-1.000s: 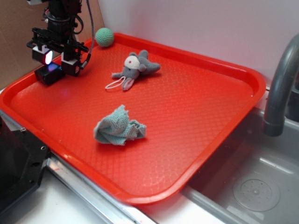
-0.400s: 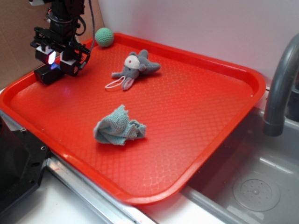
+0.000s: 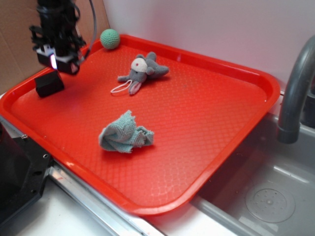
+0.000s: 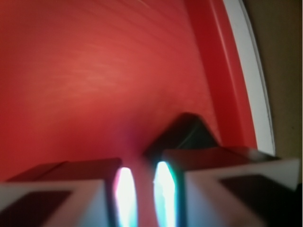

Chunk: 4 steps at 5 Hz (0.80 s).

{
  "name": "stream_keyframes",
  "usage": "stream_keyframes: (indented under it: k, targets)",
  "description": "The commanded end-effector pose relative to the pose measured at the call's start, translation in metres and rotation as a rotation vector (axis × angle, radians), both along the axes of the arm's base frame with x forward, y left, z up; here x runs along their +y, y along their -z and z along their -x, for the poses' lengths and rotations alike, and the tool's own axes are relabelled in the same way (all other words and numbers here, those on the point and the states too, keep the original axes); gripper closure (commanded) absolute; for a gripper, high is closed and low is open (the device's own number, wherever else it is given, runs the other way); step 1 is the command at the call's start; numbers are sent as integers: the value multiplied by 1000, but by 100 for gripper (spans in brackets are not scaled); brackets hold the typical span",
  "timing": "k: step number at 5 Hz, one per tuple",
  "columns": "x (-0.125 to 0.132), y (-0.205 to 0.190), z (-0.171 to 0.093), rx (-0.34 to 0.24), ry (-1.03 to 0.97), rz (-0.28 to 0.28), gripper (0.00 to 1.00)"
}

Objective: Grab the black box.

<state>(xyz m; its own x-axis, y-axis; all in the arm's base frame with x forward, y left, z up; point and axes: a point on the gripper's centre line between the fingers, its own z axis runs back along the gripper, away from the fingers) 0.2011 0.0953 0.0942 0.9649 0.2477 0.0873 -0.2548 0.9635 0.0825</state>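
Observation:
The black box lies flat on the red tray near its far left rim. My gripper hangs just above and behind the box, not touching it. Its fingers are drawn together with only a thin slit between the glowing pads, and nothing is held. In the wrist view the black box shows beyond the right finger, beside the tray's rim, outside my gripper.
A green knitted ball sits in the tray's far corner. A grey mouse toy and a crumpled teal cloth lie mid-tray. A large black machine stands front left; faucet and sink at right.
The gripper stood open and low around the box, then its fingers closed and it rose. The box stayed on the tray, shifted slightly left.

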Motion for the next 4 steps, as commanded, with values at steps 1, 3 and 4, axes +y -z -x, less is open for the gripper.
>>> stream_keyframes:
  k: [1, 3, 4]
  targets:
    - [-45, -83, 5, -149, 157, 30, 100]
    - [-12, -53, 37, -62, 137, 34, 0]
    - [19, -28, 53, -33, 58, 12, 0]
